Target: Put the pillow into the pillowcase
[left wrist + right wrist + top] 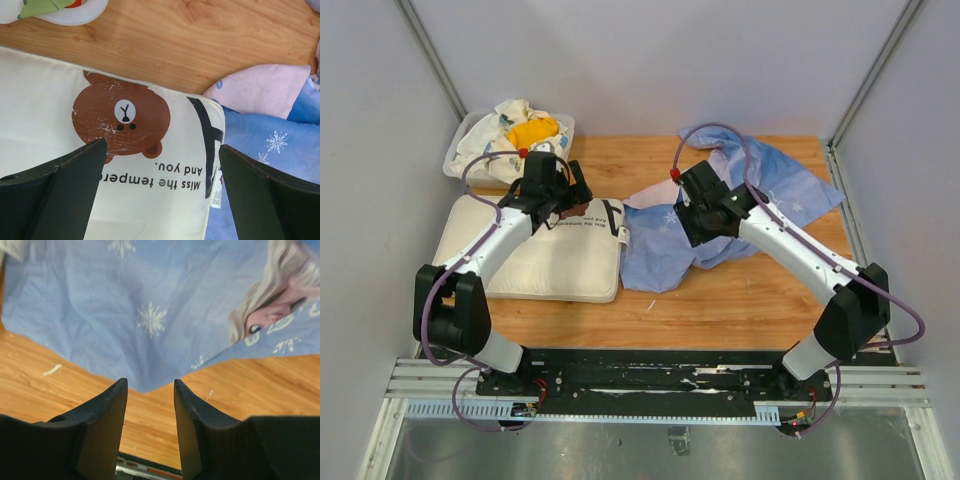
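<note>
Pillow (535,255): flat on the left half of the table (750,300), bear face (120,120) up, black strap (206,122) at the end nearest the pillowcase.

Pillowcase (665,250): rumpled across the middle and right of the table, blue print up, with one pink fold (260,90) showing. Its left part touches the pillow's strap end. The pillow is wholly outside the case.

Left hand (162,146): fingers spread wide over the strap end of the pillow, straddling the lettering and holding nothing. Cannot tell whether it touches the fabric.

Right hand (150,385): fingers a narrow gap apart with nothing between them. A corner of the case lies just beyond the fingertips, with bare wood under them.

Step in hand, as I judge it: getting hold of the case. Insertion has not begun. These views do not show which edge is the open mouth.

Next move calls for:
- the right hand to find the mouth, pinch one layer only and lift it so the opening gapes towards the pillow;
- the left hand to close on the pillow's strap end and feed that end in.

Pinching both layers would keep the mouth shut.
</note>
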Robot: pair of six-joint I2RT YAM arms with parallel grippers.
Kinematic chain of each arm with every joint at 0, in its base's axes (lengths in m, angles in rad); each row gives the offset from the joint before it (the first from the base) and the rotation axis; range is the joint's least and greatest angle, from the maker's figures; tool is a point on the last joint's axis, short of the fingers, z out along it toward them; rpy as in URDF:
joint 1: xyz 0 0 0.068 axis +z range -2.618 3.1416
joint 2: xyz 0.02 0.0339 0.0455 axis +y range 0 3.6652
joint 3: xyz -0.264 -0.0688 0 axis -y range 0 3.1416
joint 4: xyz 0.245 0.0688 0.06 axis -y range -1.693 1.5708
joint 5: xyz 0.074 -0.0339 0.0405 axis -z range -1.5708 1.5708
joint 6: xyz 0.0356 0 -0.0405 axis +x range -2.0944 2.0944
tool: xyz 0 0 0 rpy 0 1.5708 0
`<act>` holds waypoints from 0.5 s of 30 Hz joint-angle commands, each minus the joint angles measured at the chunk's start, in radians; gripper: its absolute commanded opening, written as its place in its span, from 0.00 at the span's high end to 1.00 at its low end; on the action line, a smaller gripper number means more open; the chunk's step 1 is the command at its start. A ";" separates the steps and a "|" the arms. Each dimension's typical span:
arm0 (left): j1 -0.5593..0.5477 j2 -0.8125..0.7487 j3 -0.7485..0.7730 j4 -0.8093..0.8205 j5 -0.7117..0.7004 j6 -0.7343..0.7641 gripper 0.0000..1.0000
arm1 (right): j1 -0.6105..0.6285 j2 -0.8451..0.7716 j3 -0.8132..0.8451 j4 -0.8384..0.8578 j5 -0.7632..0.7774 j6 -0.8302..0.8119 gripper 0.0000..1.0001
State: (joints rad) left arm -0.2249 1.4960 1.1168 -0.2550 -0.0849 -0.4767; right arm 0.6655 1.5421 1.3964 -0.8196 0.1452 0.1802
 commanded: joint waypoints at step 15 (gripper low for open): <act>-0.004 -0.071 -0.004 -0.008 0.017 0.003 0.01 | -0.171 0.700 0.686 0.047 -0.022 0.135 0.46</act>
State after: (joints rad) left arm -0.2249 1.4750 1.1210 -0.2623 -0.0650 -0.4793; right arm 0.5369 2.1754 2.0026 -0.7410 0.1371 0.2565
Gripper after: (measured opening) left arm 0.993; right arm 0.520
